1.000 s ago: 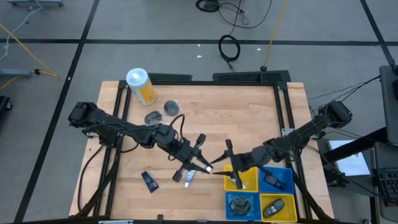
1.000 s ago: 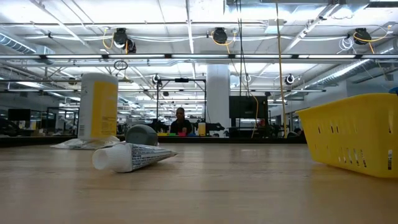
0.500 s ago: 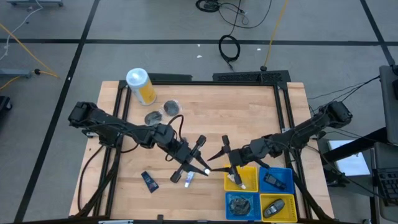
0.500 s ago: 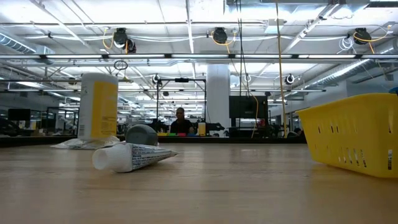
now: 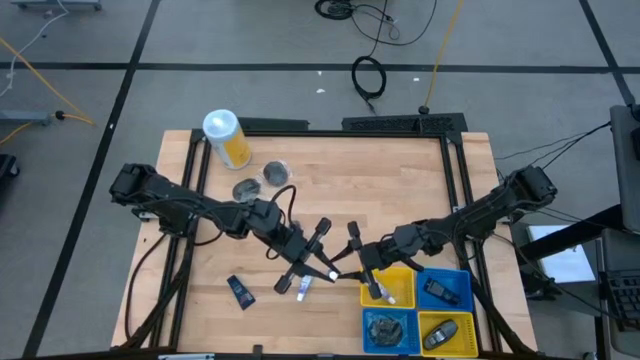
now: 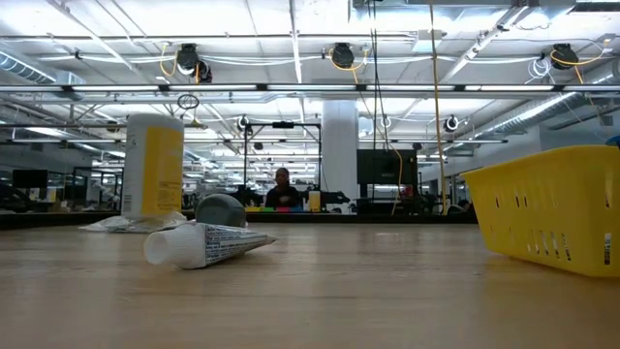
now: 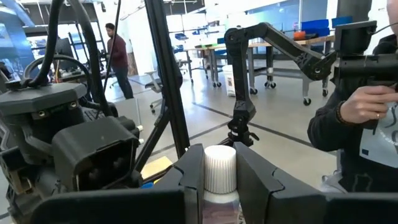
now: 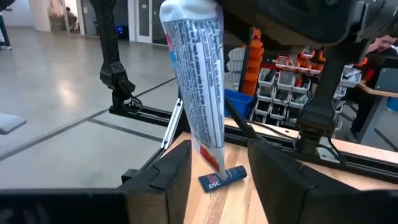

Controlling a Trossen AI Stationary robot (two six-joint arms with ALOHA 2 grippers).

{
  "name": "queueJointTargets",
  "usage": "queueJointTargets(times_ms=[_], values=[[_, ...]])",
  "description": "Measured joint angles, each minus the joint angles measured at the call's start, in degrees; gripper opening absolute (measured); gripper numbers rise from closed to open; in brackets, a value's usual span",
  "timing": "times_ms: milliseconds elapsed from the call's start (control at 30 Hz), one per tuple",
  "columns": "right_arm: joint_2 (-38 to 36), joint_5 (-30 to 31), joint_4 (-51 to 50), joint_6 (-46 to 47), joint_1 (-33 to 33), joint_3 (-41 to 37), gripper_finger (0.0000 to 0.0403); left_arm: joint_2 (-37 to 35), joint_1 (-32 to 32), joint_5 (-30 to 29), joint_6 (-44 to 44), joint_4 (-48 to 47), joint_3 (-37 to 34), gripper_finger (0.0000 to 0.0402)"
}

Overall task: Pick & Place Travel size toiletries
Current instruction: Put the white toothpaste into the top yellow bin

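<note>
A big yellow can [image 5: 228, 138] with a white lid stands at the far left corner of the wooden table [image 5: 330, 180]. Yellow and blue bins [image 5: 417, 310] sit together at the near right edge. A person [image 6: 282, 188], maybe seated, shows far behind.

Mostly bare table [image 5: 400, 180] behind both arms (canister [image 5: 227, 137] crowds one corner).

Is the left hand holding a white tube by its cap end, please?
Yes, in the left wrist view the left hand is shut on the white tube, whose ribbed white cap stands between the two fingers.
</note>
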Motion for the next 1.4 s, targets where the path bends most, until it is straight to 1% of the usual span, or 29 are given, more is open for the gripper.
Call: queueJointTargets(times_ms=[133,267,333,533,867,967,1133,1200,1300,1333,1400], values=[[0.02,-0.02,-0.36,-0.13,0.02,-0.01,0.0103,0.00,0.00,0.00,0.18,-0.07,0.00,0.0049],[0.02,-0.04,-0.70,-1.27,0.04,-0.02,0.0025,0.00,0.00,0.07,0.32,-0.07,0.00,0.0044],[0.02,-0.09,-0.87,-1.70,0.02,0.00,0.0010,0.00,0.00,0.04,0.31,-0.22,0.00,0.0044],[0.02,0.02,-1.54,-1.63,0.02,0.00,0.0002,0.00,0.02,0.02,-0.28,-0.47,-0.02,0.0073],[0.02,-0.09,-3.11,-1.06,0.15,0.00,0.0001,0.00,0.02,-0.03,0.07,-2.23,-0.02,0.0080],[-1.29,0.01,-6.10,-1.02,0.59,0.00,0.0000,-0.36,0.00,-0.76,-0.94,-2.75,-0.02,0.0089],[-4.52,0.17,-11.25,-0.67,2.03,0.00,0.0000,-1.62,0.00,-3.49,-1.53,-4.04,-0.02,0.0131],[-6.11,0.09,-15.10,0.81,2.71,0.04,0.0000,-1.81,0.00,-3.53,-1.28,-4.17,-0.02,0.0153],[-7.91,0.58,-21.93,3.79,3.72,0.04,0.0000,-3.26,0.02,-3.74,-1.31,-7.53,-0.09,0.0183],[-8.57,1.80,-24.21,4.95,4.30,0.04,0.0000,-3.58,0.00,-4.22,-1.30,-8.09,0.02,0.0191],[-9.51,4.47,-28.24,7.39,5.39,0.02,0.0000,-5.06,0.00,-5.54,-1.43,-12.66,-0.01,0.0204]])
